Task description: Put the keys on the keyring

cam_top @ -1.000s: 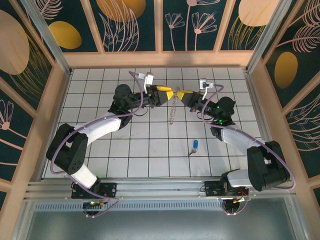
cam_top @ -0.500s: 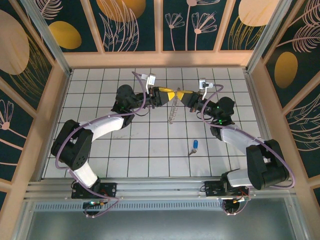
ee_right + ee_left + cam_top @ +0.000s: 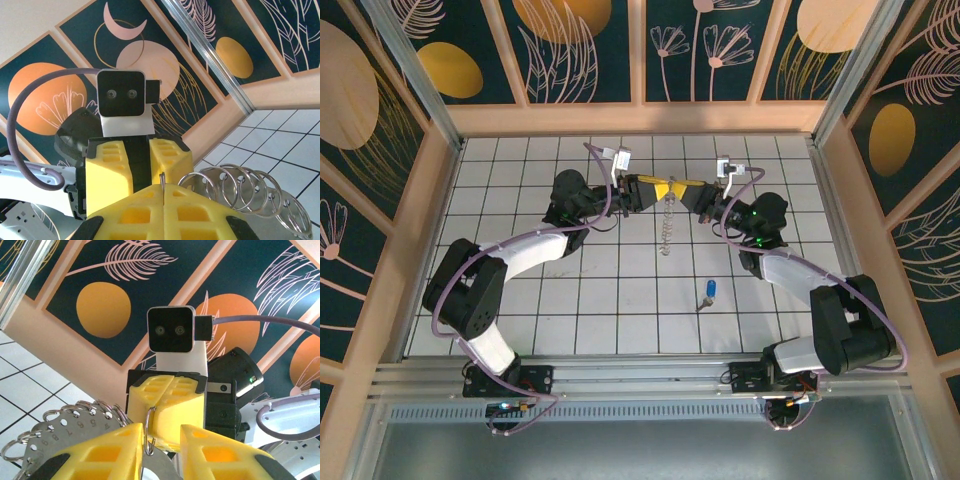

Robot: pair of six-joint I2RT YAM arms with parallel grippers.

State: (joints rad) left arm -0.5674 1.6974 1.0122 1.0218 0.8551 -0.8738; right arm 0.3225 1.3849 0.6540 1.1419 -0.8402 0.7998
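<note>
Top external view: nearest to me, the key (image 3: 708,292) lies flat on the white tiled table (image 3: 570,300), right of centre. Its blue head is toward the far side and its short blade points near and a little left. Nothing touches it. It sits just left of the right arm's forearm and well apart from both grippers, which are farther off over the middle of the table.

Beyond it the keyring (image 3: 666,226) shows as a thin silvery string running toward the near side from the spot where the grippers meet. Whether its low end touches the tiles I cannot tell. The left gripper (image 3: 658,189) reaches in from the left and the right gripper (image 3: 686,190) from the right, their yellow fingertips almost nose to nose.

From the left wrist, its own two fingers stand apart with a clear gap, closing. A thin wire loop of the keyring rises in that gap, close against the left-hand finger. A flat numbered disc with rings (image 3: 56,415) along its edge reaches out to the left. Straight ahead, the right gripper's fingers are pressed together on that same loop.

From the right wrist, its fingers are clenched tight with the seam closed. The wire is pinched at their tips and a coil of rings spills to the right.

Farthest off is the wall (image 3: 640,50) of dark panels with orange discs.
</note>
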